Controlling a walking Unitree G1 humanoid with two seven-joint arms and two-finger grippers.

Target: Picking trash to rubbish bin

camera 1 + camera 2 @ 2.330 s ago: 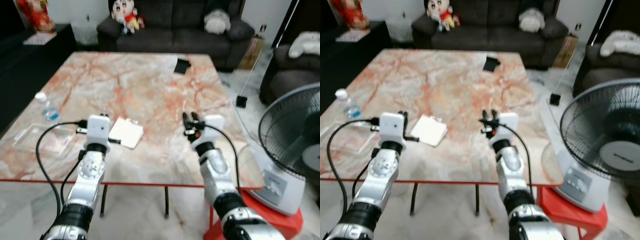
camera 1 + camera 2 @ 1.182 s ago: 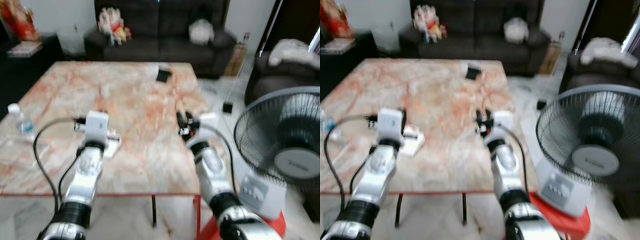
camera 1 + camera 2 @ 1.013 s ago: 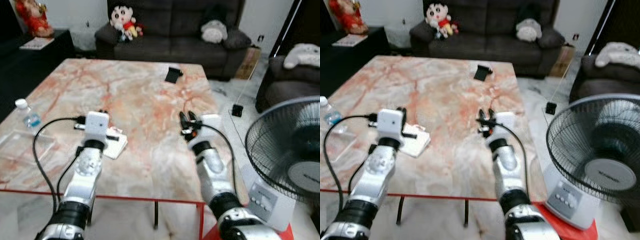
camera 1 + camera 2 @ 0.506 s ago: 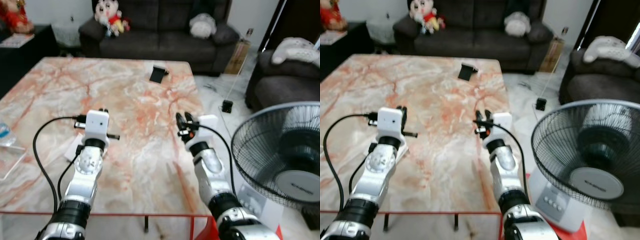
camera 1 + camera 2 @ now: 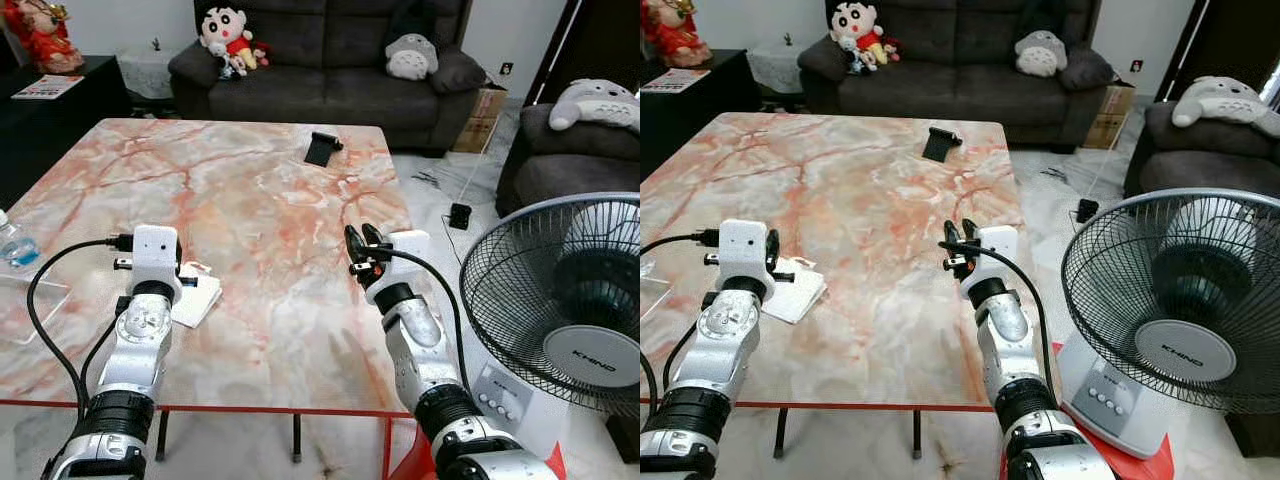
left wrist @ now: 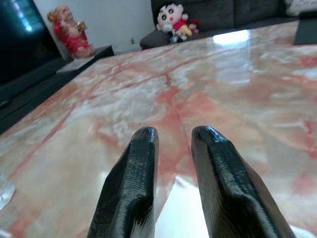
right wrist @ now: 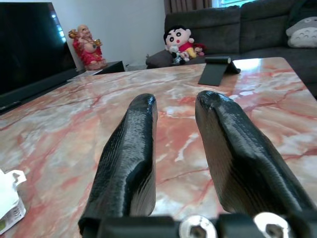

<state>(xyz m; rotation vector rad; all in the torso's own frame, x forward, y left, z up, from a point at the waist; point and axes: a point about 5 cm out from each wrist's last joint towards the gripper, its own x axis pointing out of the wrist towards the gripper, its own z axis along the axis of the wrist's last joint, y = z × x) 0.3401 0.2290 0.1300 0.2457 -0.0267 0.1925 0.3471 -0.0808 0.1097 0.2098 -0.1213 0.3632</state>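
Note:
A flat white packet (image 5: 196, 298) lies on the marble table (image 5: 260, 200) near its front left. My left gripper (image 5: 772, 250) is raised well above the packet's left end, open, with nothing between its fingers (image 6: 133, 178); the packet's white surface (image 6: 181, 213) lies under the tips. My right gripper (image 5: 357, 243) is raised over the table's right side, open and empty, well apart from the packet (image 7: 9, 201). Both grippers point across the table toward the sofa.
A water bottle (image 5: 10, 243) and a clear plastic tray (image 5: 25, 298) sit at the table's left edge. A black stand (image 5: 320, 148) rests at the far side. A standing fan (image 5: 575, 300) is close on the right, and a dark sofa (image 5: 330, 60) at the back.
The head view has swayed and steadied. My left gripper now sits at the packet's left end; half a second ago it was over its right side. Both grippers stay open.

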